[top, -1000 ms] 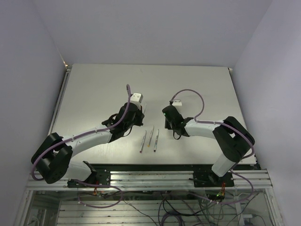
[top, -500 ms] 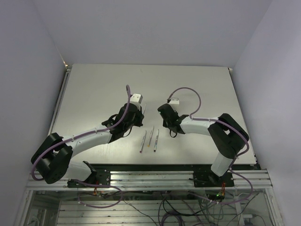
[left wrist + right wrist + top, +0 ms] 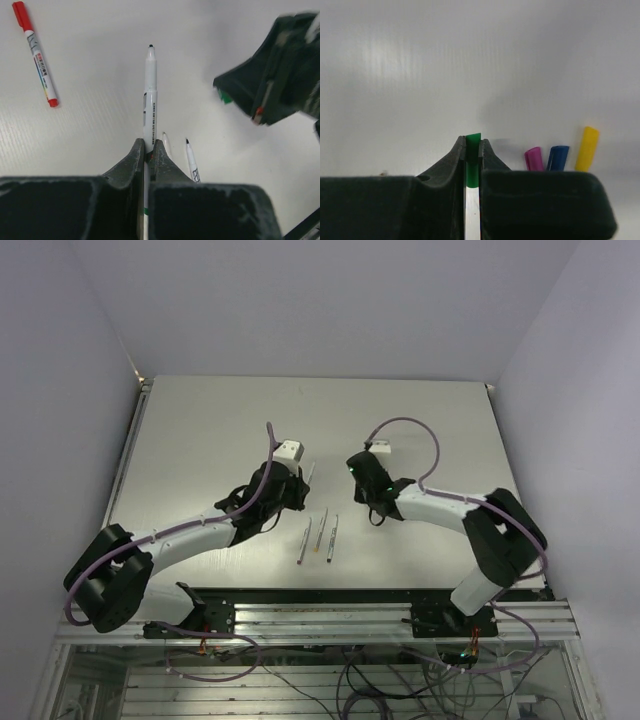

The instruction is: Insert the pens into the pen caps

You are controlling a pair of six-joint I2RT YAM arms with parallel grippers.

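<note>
Left claw (image 3: 148, 150) pinches an uncapped pen (image 3: 150, 95); right claw (image 3: 472, 143) pinches a green cap (image 3: 472, 167) (both over the bench (image 3: 200, 430) middle). Capping seems in hand; next, the tip likely needs aligning with the cap's mouth.

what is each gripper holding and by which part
Left gripper pinches a pen by its barrel, tip pointing out. Right gripper pinches the green cap by its sides.

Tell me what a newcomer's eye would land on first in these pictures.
The uncapped pen clamped in the left arm's jaws, tip pointing away, and the green cap pinched in the right arm's jaws, both near mid-table. Next, the magenta cap, blue cap and yellow cap lying side by side right of the green one, and a red-capped pen at the left wrist view's upper left.
</note>
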